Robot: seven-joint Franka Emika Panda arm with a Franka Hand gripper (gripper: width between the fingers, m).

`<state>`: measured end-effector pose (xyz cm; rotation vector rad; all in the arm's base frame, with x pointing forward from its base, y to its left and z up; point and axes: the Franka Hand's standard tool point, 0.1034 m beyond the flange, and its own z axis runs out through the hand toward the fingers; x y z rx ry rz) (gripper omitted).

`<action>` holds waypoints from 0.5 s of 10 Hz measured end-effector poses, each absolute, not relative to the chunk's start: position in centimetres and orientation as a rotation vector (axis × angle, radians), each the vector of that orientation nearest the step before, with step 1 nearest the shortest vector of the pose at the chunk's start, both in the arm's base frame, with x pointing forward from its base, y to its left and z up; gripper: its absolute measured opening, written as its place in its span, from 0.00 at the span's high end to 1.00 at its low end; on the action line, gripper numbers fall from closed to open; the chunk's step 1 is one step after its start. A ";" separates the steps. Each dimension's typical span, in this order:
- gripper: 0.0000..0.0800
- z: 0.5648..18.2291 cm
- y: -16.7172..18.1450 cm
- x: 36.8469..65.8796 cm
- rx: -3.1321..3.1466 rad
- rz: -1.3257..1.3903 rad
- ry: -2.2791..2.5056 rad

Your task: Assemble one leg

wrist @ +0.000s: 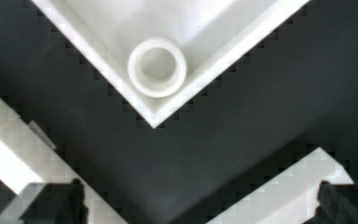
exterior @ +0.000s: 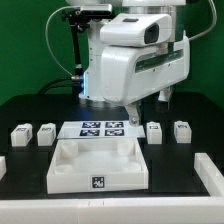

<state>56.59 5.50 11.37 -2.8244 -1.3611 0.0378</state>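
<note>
Several small white legs with tags lie in a row on the black table: two on the exterior view's left (exterior: 20, 135) (exterior: 46, 132) and two on the right (exterior: 155, 132) (exterior: 181, 131). The large white tray (exterior: 70, 178) lies at the front centre. My gripper (exterior: 148, 106) hangs high by the tray's near right corner, apart from every leg. In the wrist view the tray's corner (wrist: 208, 62) with a round socket (wrist: 155, 64) lies ahead of my gripper (wrist: 197, 205). Its dark fingertips (wrist: 48, 205) stand wide apart with nothing between them. No leg shows in the wrist view.
The marker board (exterior: 101, 128) lies behind the tray. White blocks sit at the table's left edge (exterior: 3, 165) and right edge (exterior: 210, 176). White bands (wrist: 2, 140) cross the wrist view's sides; I cannot tell what they are.
</note>
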 end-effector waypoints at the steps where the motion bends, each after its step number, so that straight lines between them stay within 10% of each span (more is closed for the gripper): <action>1: 0.19 11.4 5.5 56.6 -2.824 0.038 -1.361; 5: 0.19 11.3 5.5 56.6 -2.824 0.039 -1.361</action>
